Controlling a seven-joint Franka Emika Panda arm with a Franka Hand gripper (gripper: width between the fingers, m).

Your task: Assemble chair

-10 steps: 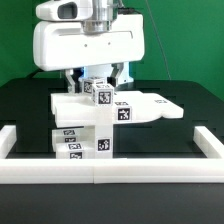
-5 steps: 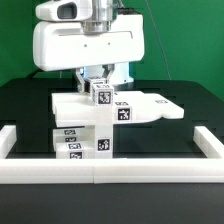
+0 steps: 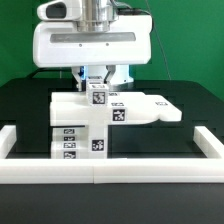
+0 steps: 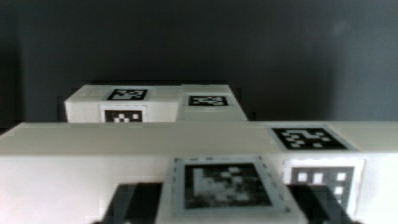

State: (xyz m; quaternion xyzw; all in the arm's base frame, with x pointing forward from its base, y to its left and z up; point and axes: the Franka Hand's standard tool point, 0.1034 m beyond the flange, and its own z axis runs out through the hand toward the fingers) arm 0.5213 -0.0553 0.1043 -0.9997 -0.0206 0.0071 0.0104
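The partly joined chair [image 3: 85,125] is a stack of matte white tagged blocks near the front rail, with a flat panel [image 3: 150,107] reaching toward the exterior view's right. My gripper [image 3: 98,84] hangs right above the stack and is shut on a small white tagged part [image 3: 98,96], which sits at the stack's top. In the wrist view, my gripper [image 4: 222,203] has dark fingers [image 4: 146,203] flanking this part [image 4: 226,183]. Beyond it lie the chair's white tagged surfaces [image 4: 160,140]. Whether the part touches the stack cannot be told.
A long white border rail [image 3: 100,170] runs along the front, with side pieces at the exterior view's left [image 3: 8,138] and right [image 3: 212,138]. The table surface [image 3: 30,100] is black. A green wall stands behind.
The held part was tilted and now stands square. My gripper has closed on it without moving up or down.
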